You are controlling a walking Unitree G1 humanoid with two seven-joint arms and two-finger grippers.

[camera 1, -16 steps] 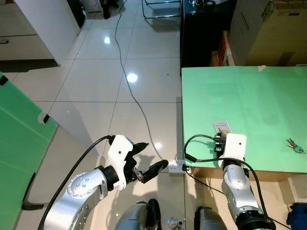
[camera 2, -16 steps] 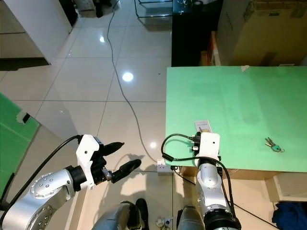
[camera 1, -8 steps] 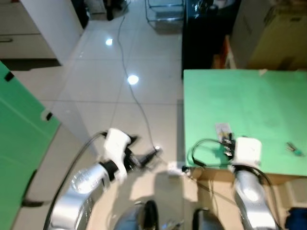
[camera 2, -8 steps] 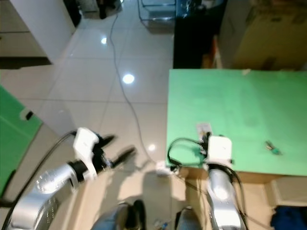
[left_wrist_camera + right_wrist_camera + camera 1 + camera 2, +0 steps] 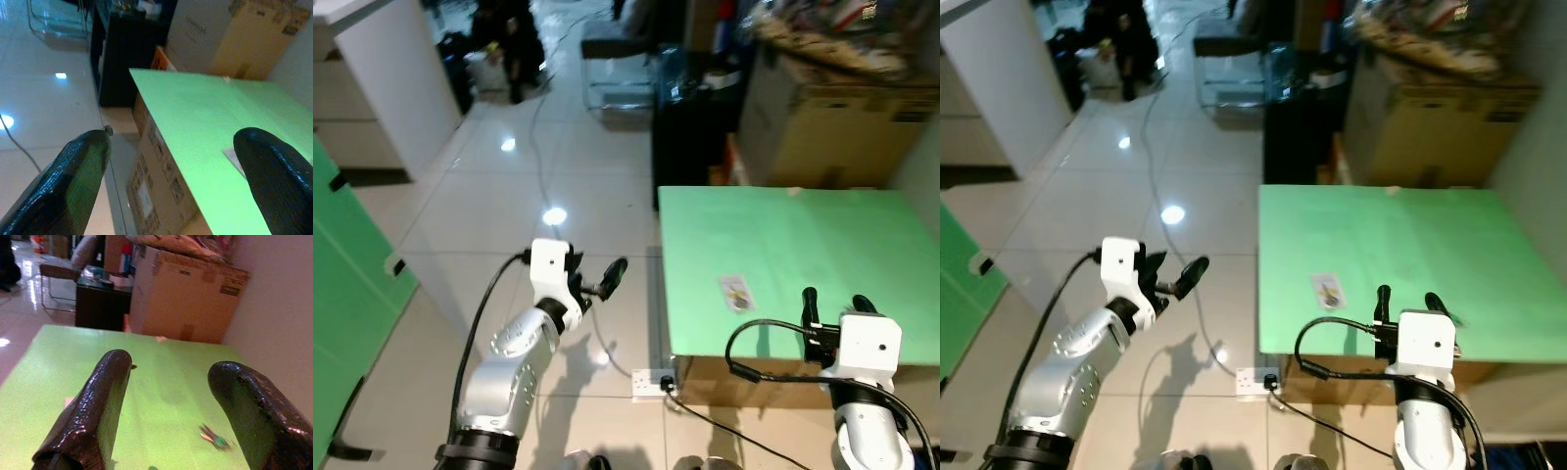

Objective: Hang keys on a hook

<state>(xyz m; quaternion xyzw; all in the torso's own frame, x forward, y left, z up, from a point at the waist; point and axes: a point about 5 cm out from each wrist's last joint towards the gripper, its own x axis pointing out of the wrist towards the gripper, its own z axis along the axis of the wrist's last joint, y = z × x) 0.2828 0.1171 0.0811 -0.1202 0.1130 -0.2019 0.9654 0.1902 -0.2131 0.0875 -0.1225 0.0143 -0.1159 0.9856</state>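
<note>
Your right gripper (image 5: 168, 416), spread wide, sits at the counter's (image 5: 1371, 235) near edge; lower it around the keys (image 5: 213, 439) toward the right edge before pinching.

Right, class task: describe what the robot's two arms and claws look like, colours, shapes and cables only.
Both arms are rounded silver tubes, each ending in a white boxy block at the wrist. A black cable loops from each block back along the arm. The left claw and right claw each have two long black fingers with rounded tips; up close the fingers look glossy and slightly textured.
</note>
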